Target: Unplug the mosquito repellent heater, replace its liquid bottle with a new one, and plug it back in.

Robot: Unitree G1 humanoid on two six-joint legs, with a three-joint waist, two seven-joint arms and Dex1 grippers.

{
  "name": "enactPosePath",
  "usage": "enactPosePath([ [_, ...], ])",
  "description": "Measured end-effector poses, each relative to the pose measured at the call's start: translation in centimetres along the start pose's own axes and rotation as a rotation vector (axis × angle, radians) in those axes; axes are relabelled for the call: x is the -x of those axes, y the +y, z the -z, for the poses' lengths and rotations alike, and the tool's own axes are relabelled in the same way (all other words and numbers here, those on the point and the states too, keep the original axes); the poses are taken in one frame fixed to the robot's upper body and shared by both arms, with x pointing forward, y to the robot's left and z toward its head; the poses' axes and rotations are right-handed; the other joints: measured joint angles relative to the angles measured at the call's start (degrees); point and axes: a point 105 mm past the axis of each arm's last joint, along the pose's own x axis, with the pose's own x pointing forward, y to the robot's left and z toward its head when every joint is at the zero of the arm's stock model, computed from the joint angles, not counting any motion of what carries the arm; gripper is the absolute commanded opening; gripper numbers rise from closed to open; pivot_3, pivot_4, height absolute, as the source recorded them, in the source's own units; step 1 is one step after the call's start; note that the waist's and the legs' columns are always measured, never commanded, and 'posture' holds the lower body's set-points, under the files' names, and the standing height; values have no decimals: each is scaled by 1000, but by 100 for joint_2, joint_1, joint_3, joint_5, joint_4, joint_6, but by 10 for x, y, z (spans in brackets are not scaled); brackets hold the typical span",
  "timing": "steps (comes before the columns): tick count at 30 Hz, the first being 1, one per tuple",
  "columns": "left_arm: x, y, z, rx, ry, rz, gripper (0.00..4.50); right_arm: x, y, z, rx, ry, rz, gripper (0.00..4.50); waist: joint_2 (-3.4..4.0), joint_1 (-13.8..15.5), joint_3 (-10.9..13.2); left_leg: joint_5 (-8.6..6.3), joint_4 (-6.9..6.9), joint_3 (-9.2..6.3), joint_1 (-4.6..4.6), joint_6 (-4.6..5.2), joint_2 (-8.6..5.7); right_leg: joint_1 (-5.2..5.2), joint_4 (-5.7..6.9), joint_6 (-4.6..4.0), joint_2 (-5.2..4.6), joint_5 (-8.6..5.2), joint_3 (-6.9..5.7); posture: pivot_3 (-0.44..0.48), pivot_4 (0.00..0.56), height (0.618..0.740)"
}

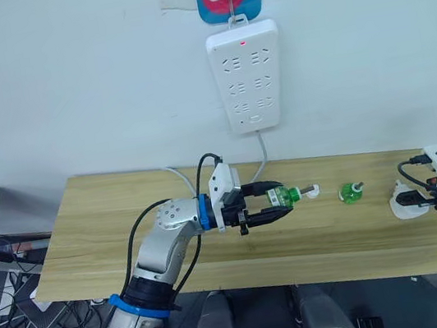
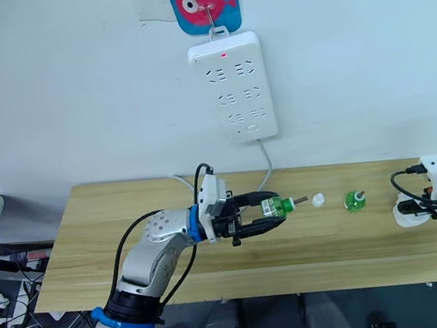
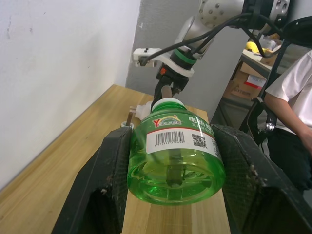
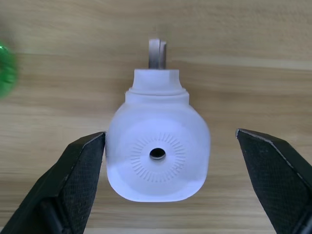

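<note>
Here we hold a clear green plastic liquid bottle (image 3: 175,161) on its side in our left end effector (image 1: 268,206), its black fingers closed against the bottle's flanks above the light wooden tabletop (image 1: 115,247). Our right end effector (image 4: 156,185) stands wide, its fingers apart on either side of the small white rounded mosquito repellent heater (image 4: 157,156), which sits unplugged on the tabletop near the right edge, not gripped as far as we can tell.

We judge the main risk to be the bottle slipping or rotating in the grasp, since its smooth round body is held only at two sides; a tilted wick would then miss the heater's opening. The heater could also skid if the right fingers close off-centre.

Around us, a second small green bottle (image 1: 350,192) stands between the two end effectors, with a small white cap (image 1: 312,191) just beside the held bottle's tip. The white wall-hung power strip (image 1: 248,76) hangs above, its cord trailing down onto the tabletop. A person in a white shirt (image 3: 292,87) stands nearby.
</note>
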Motion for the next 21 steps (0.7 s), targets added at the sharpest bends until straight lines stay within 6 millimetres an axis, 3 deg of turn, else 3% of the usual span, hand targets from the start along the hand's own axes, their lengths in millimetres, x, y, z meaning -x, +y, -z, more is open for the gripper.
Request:
enactPosePath([
  [8,1,0,1,10,9,1,2228,-9,8,1,-8,16,-33,4445,-4,14,52,0,1,-1,0,0,0,0,1,0,0,0,0,188,370,740],
  [11,2,0,3,13,16,1,2228,-8,6,2,-19,18,-38,3885,-4,23,67,0,0,-1,-1,0,0,0,0,0,0,0,-1,188,370,740],
  [14,5,0,3,11,26,4,2228,-7,4,5,-24,25,-45,2955,-5,22,80,0,0,-2,-1,0,0,0,0,0,0,0,-1,188,368,740],
  [21,4,-1,2,4,24,19,2228,-3,4,11,-42,35,-58,2954,-3,24,84,0,0,-1,-2,0,0,0,0,0,-1,0,-1,179,361,740],
])
